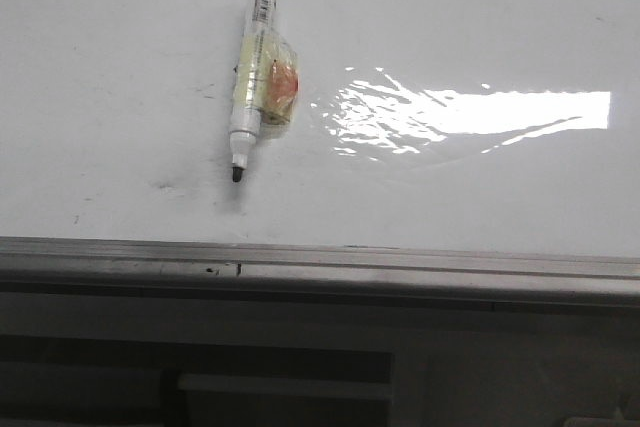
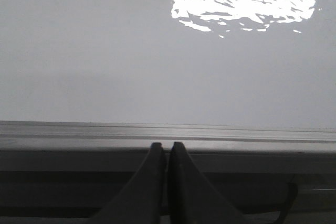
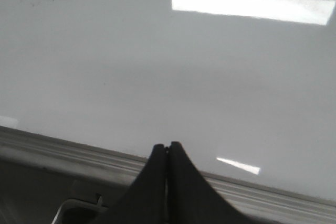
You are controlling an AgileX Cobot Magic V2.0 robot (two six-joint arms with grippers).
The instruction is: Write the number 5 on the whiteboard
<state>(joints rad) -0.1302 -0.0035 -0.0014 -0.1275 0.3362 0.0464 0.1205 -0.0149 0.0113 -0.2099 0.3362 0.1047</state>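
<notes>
The whiteboard fills the front view, glossy white with bright glare and a grey metal edge strip along its near side. No number 5 shows on it, only faint grey smudges. A white marker with a black tip and taped yellowish padding lies uncapped on the board, tip toward the near edge. The left gripper is shut and empty over the edge strip in its wrist view. The right gripper is shut and empty over the board's near edge. Neither gripper shows in the front view.
Below the edge strip, a dark table front with recessed panels runs across the front view. Small dark specks mark the board left of the marker tip. A bright window reflection lies right of the marker.
</notes>
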